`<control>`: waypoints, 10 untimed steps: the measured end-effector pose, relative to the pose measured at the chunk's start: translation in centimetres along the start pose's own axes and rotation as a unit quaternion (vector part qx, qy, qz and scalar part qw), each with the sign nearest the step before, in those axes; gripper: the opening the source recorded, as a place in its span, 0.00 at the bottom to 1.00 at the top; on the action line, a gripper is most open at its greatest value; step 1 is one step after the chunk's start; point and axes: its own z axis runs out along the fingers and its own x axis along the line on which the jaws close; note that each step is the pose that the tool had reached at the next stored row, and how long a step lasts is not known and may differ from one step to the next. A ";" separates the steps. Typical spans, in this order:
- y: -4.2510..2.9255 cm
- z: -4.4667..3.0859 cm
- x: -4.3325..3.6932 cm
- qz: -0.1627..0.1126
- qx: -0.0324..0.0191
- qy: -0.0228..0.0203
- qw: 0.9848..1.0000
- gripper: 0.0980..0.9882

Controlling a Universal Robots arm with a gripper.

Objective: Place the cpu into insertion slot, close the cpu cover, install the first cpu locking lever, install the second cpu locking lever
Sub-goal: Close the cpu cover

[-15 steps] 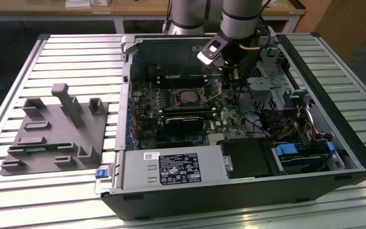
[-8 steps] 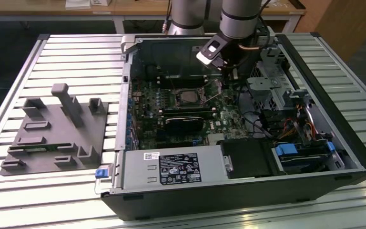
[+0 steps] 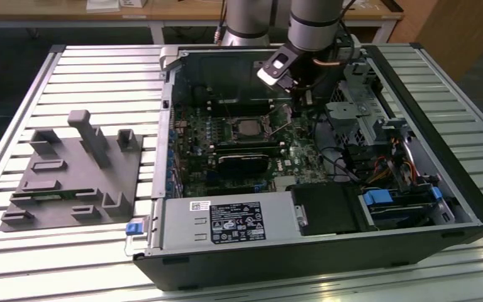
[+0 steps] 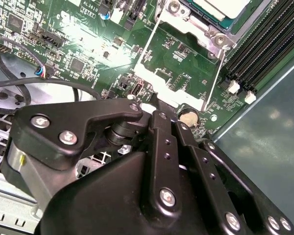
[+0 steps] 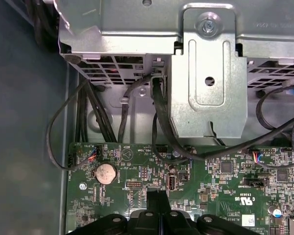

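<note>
The cpu (image 4: 219,7) lies pale and flat in the insertion slot (image 3: 248,128) on the green board. The silvery cpu cover (image 4: 202,27) lies down around it. Two thin wire levers (image 4: 213,78) run from the socket's corners toward a silvery bar (image 4: 161,87). My gripper (image 4: 154,102) hangs low over the board just beside that bar, on the exterior view's right of the slot (image 3: 299,104). In the first wrist view its fingers (image 5: 158,196) are pressed together with nothing visible between them.
The open computer case (image 3: 443,163) has a metal drive cage (image 5: 208,88) and black cables (image 5: 88,112) close to the gripper. A coin cell (image 5: 106,173) sits on the board. Memory slots (image 4: 264,44) flank the socket. A grey fixture (image 3: 73,170) stands on the slatted table at the exterior view's left.
</note>
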 end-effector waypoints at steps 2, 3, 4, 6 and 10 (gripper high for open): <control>-0.11 -0.01 0.00 0.000 0.000 0.000 1.000 0.01; -0.17 -0.01 0.00 0.000 0.000 0.000 1.000 0.01; -0.23 -0.01 0.00 0.000 0.000 0.000 1.000 0.01; -0.36 -0.02 0.00 0.000 0.000 0.000 1.000 0.01; -0.57 -0.03 0.00 0.000 0.000 0.000 1.000 0.01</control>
